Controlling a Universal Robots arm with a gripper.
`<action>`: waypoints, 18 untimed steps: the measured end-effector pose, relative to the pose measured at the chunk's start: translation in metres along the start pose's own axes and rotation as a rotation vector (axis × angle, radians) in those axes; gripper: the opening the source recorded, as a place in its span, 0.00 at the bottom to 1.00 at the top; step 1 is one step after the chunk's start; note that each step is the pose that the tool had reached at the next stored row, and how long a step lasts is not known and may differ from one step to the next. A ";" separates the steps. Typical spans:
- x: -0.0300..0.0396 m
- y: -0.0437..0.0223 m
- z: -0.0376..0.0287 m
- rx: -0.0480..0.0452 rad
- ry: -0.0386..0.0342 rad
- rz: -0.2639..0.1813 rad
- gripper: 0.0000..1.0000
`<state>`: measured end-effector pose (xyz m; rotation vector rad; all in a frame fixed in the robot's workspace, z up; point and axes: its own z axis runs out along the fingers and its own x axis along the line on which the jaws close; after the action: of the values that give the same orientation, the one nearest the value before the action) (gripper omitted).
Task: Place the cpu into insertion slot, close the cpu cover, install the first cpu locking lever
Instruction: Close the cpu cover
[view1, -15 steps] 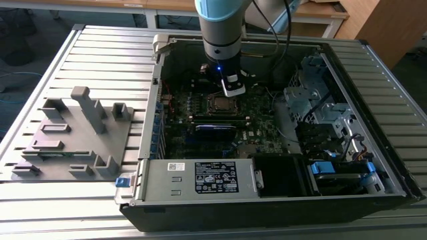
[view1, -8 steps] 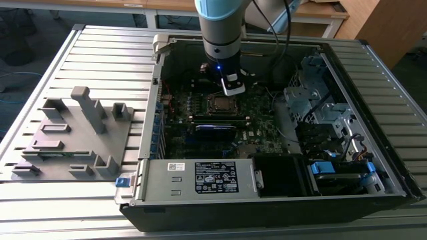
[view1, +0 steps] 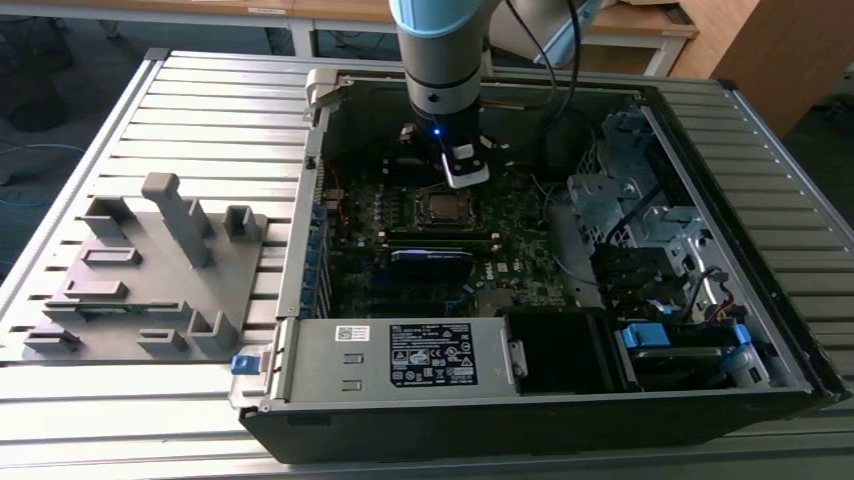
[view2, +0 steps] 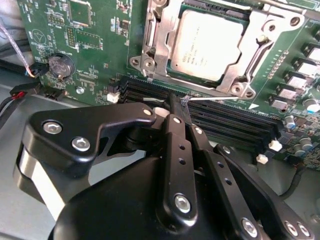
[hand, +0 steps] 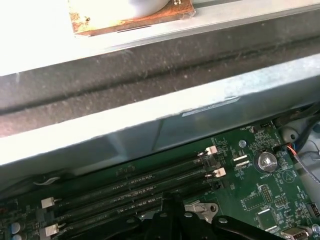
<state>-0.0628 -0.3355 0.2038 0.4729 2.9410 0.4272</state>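
Note:
The cpu (view2: 207, 45), with its dull silver top, lies flat in the socket on the green motherboard, and in the exterior view the cpu (view1: 441, 207) sits mid-board. The cpu cover (view2: 252, 27), a silver frame, lies down around it. A thin silver locking lever (view2: 220, 99) runs along the socket's back edge. My gripper (view2: 174, 100) is shut, its black fingertips right at that lever; I cannot tell if the rod is pinched. In the exterior view the gripper (view1: 461, 178) hangs just behind the socket. The first wrist view has the gripper (hand: 167, 210) over the memory slots.
Black memory slots (view2: 230, 122) lie under the gripper. A coin battery (view2: 60, 65) and cables sit beside them. The open case has a power supply (view1: 400, 355) in front and a drive cage (view1: 627, 190) on the exterior view's right. A grey fixture (view1: 147, 260) stands on the exterior view's left.

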 end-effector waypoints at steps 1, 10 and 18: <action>0.0000 0.0000 0.0000 0.0001 -0.0008 0.002 0.10; 0.0031 0.0004 0.0019 -0.0015 -0.0192 0.023 0.10; 0.0052 0.0028 0.0049 0.0099 -0.0272 0.036 0.10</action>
<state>-0.0661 -0.3300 0.1996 0.5289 2.9138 0.4072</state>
